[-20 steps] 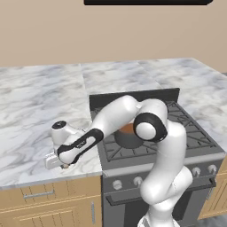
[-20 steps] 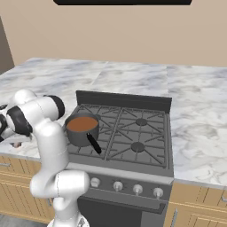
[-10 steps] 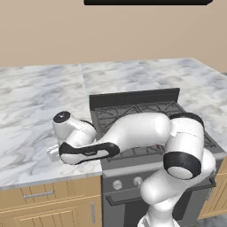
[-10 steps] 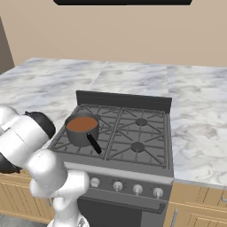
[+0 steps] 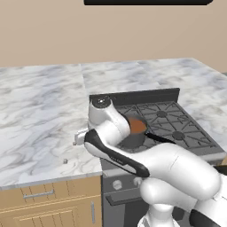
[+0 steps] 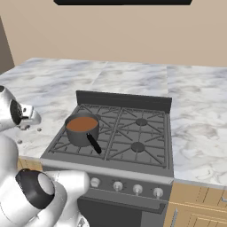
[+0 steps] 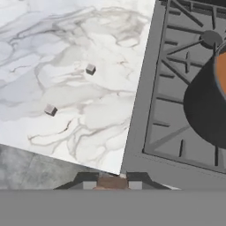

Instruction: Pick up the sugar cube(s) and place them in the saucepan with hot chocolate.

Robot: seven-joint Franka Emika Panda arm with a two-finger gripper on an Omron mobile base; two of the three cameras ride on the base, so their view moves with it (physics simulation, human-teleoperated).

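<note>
Right base view: saucepan [image 6: 82, 130] holds reddish-brown liquid on the stove [image 6: 133, 137]; pincer [image 7: 112, 182] clenched on a tan cube [image 7: 112, 182].

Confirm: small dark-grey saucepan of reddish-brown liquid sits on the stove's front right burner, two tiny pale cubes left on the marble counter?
Wrong burner. The dark-grey saucepan sits on the front left burner of the stove, per the right base view. Two tiny pale cubes do lie on the marble counter.
</note>
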